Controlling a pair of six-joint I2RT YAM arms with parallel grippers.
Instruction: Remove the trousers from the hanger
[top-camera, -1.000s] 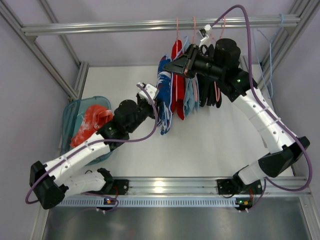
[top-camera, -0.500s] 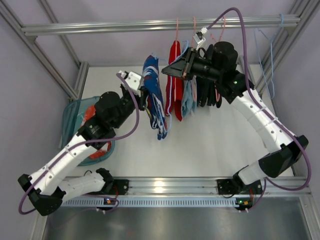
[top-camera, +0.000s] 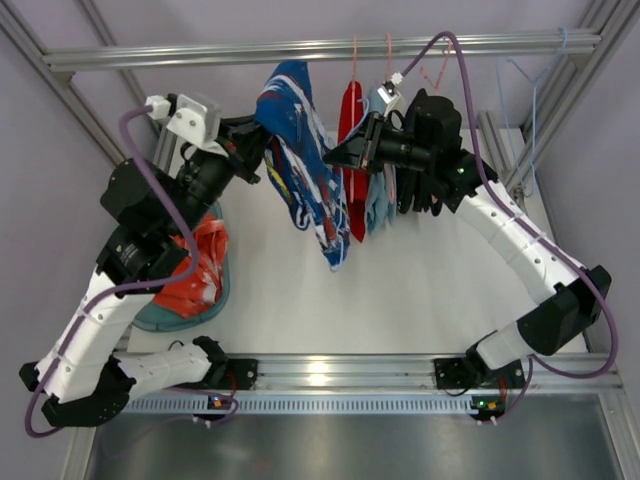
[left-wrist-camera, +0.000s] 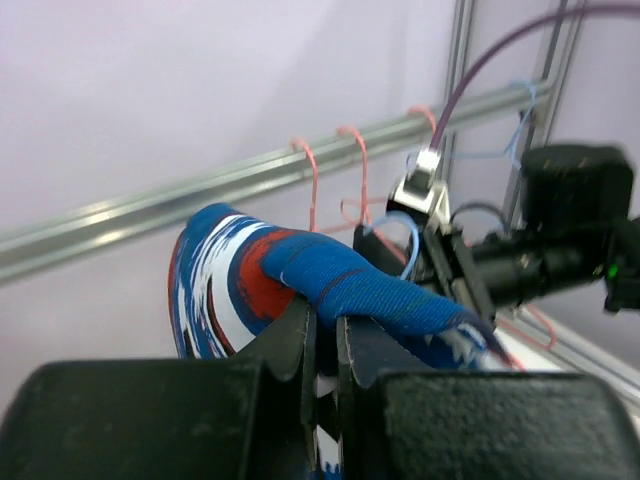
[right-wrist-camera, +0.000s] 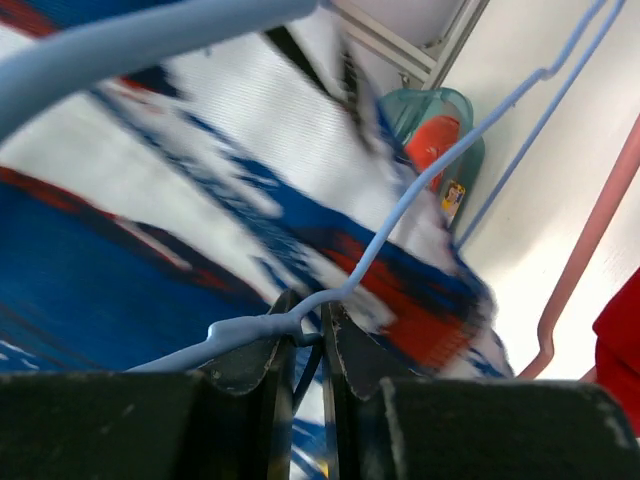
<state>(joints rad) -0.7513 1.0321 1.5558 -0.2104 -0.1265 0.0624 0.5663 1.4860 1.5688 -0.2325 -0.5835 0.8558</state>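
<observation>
The trousers (top-camera: 298, 160), blue with white and red streaks, hang from my left gripper (top-camera: 260, 135), which is raised high at the back left and shut on a fold of them (left-wrist-camera: 380, 295). Their free end hangs clear of the table (top-camera: 335, 255). In the left wrist view the left gripper (left-wrist-camera: 325, 322) pinches the fabric between its jaws. My right gripper (top-camera: 338, 150) is shut on the thin light-blue wire of the hanger (right-wrist-camera: 400, 215), clamped at the tips (right-wrist-camera: 307, 325). The trousers (right-wrist-camera: 150, 250) blur past just behind the wire.
A red garment (top-camera: 352, 110), a light-blue one (top-camera: 377, 205) and dark ones (top-camera: 415, 195) hang on pink hangers from the rail (top-camera: 200, 55). A teal basket (top-camera: 215, 300) with red cloth (top-camera: 195, 265) sits at left. Spare blue hangers (top-camera: 535, 95) hang at right.
My left arm has swung up and to the left, carrying the trousers away from the other garments and the hanger. The right gripper has stayed nearly in place, holding the wire.
</observation>
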